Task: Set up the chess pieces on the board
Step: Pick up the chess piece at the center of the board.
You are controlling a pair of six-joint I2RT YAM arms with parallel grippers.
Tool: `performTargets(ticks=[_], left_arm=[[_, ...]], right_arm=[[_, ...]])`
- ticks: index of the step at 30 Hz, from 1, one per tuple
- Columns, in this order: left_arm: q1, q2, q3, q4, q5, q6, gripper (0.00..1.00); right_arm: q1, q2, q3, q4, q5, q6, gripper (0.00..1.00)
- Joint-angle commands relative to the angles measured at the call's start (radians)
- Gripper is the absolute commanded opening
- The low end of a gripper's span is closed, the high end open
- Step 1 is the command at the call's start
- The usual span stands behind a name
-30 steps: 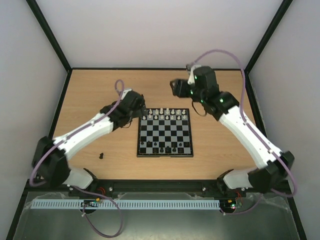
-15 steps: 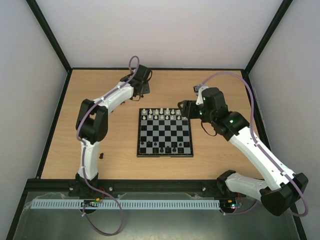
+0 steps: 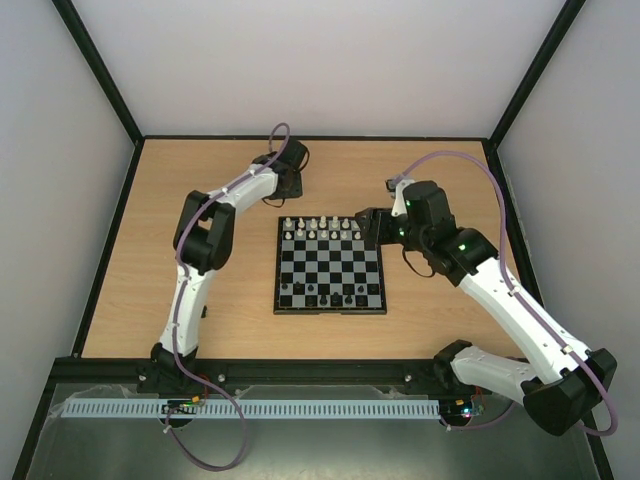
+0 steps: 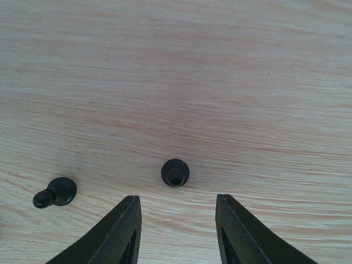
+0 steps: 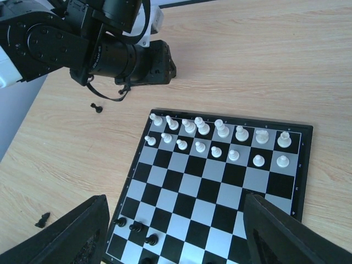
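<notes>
The board (image 3: pixel 330 311) lies mid-table. A few black chess pieces (image 3: pixel 305 291) stand on its near rows, three of them showing at the lower left of the right wrist view (image 5: pixel 135 226). My left gripper (image 3: pixel 290 182) is over bare wood beyond the board's far-left corner. Its jaws (image 4: pixel 177 199) are open and empty. An upright black piece (image 4: pixel 175 172) stands just past the fingertips, and another black piece (image 4: pixel 55 192) stands to its left. My right gripper (image 3: pixel 370 228) hovers wide open (image 5: pixel 176 206) over the board (image 5: pixel 203 181).
White pieces (image 3: pixel 325 227) fill the board's two far rows (image 5: pixel 220 137). A black piece (image 5: pixel 42 219) lies on the wood left of the board. Another black piece (image 5: pixel 96 108) sits by the left arm's wrist. Black frame rails edge the table.
My left arm swung from the board's far-left corner out to the far part of the table, and its jaws narrowed. My right gripper came down and nearer, over the board's far-right corner.
</notes>
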Motion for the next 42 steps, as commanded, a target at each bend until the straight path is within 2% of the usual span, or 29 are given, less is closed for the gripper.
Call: performTargets(ticks=[1, 24, 33, 42], left_arm=[[0.015, 0.012, 0.023, -0.033, 0.014, 0.024, 0.41], [0.037, 0.096, 0.104, -0.016, 0.042, 0.045, 0.30], [0.040, 0.110, 0.107, -0.018, 0.039, 0.045, 0.15], [0.039, 0.081, 0.087, -0.034, 0.029, 0.040, 0.04]], right_arm=[[0.004, -0.001, -0.013, 0.005, -0.021, -0.011, 0.68], [0.004, 0.025, -0.022, 0.020, -0.039, -0.008, 0.68], [0.004, 0.029, -0.027, 0.021, -0.041, -0.006, 0.68], [0.004, 0.027, -0.027, 0.022, -0.038, -0.007, 0.68]])
